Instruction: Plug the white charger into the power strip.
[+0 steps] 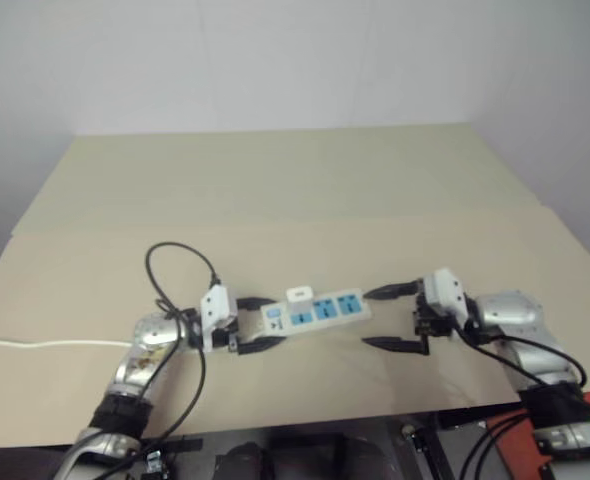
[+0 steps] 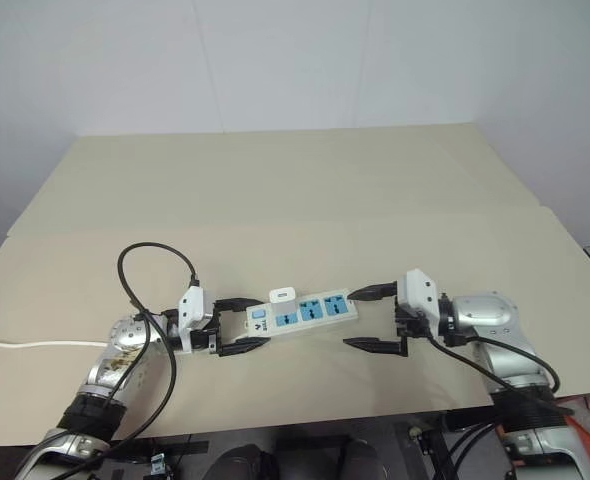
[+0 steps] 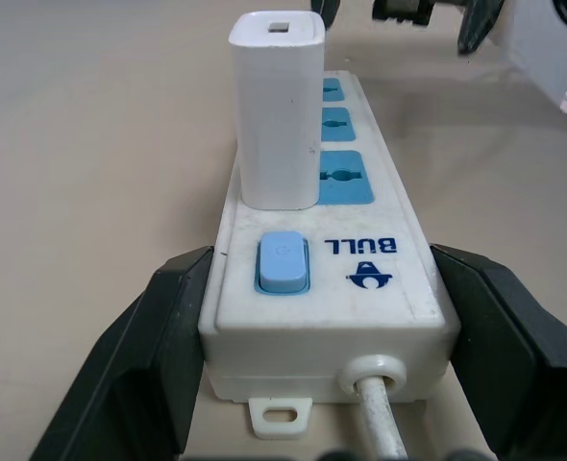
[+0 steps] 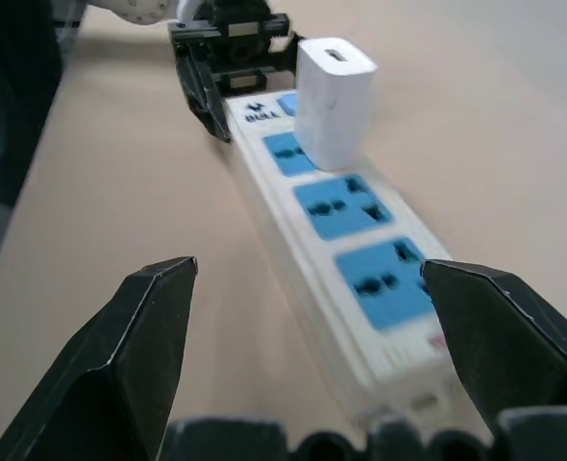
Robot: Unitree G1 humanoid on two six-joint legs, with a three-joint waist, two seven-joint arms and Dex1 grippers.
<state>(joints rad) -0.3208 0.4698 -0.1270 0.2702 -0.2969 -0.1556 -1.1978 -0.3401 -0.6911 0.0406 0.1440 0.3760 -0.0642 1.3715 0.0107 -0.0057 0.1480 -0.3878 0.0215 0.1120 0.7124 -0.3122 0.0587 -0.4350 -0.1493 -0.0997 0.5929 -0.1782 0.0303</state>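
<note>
Head view, left to right. Lower left of centre: the left gripper (image 1: 256,323) is clamping the switch end of the power strip (image 1: 320,311), one black finger pressing each long side. The strip is lying flat on the tan table (image 1: 275,190), running from lower centre slightly up toward the right, its thin white cord (image 1: 35,344) trailing off to the left edge.

The white charger (image 1: 298,294) is standing upright in the socket nearest the switch and looks fully seated, so the plugging step appears done; judging the release to be the step in hand.

Right of centre: the right gripper (image 1: 393,318) is hanging just off the strip's far end, fingers spread wide and holding nothing.

Next move probably calls for the left fingers opening and drawing straight back without dragging the strip.

Count: one charger, one strip, three blue socket faces (one occupied, two free), one blue switch (image 3: 282,263), two grippers.
</note>
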